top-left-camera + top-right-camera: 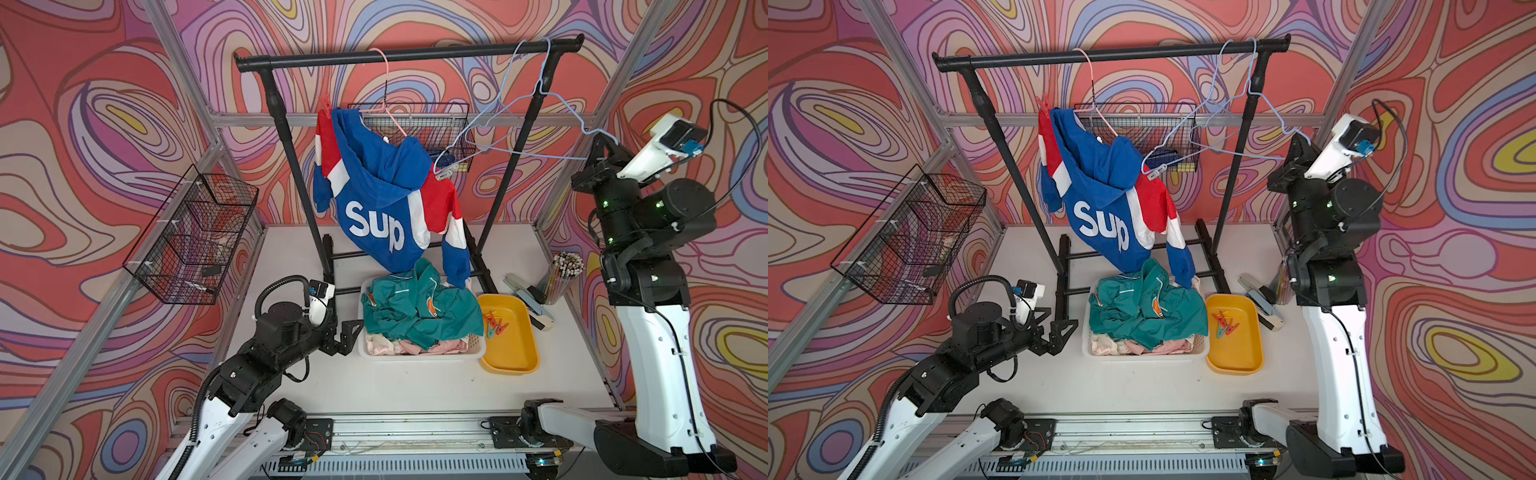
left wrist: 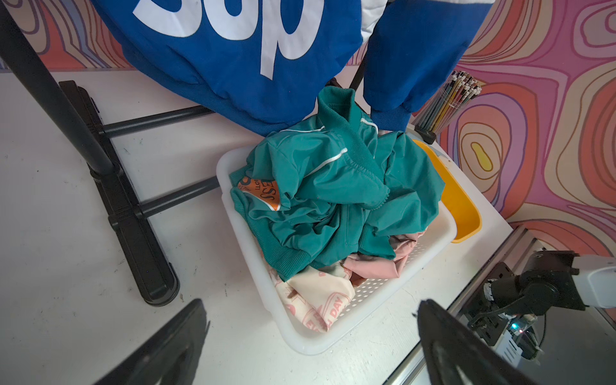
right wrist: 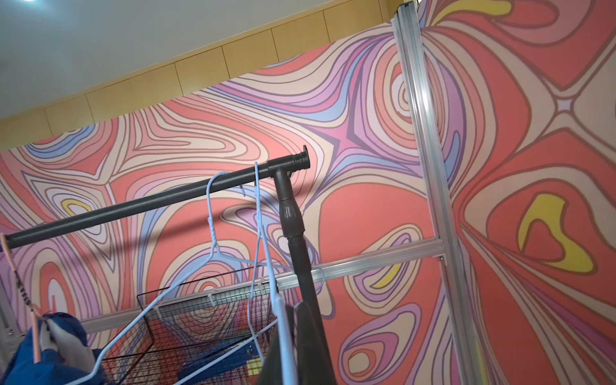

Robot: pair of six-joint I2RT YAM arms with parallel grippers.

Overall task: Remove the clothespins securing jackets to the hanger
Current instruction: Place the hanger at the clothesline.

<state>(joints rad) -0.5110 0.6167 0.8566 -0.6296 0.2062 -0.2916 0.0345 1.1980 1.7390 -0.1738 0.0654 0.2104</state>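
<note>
Swirl-papered walls, white tabletop: coral-red plastic clothespin (image 1: 325,104) stands upright on the blue-red-white hooded jacket (image 1: 376,208) shoulder, high above the left gripper (image 1: 343,334), which gapes wide; right gripper (image 1: 602,145) is well across, narrow about a pale-blue wire hanger (image 3: 284,328), its grip unclear.

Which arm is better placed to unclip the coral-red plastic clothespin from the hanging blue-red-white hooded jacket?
Likely the left gripper: open, empty, same side as the clothespin, though low. The right gripper is across, at a pale-blue wire hanger.
</note>
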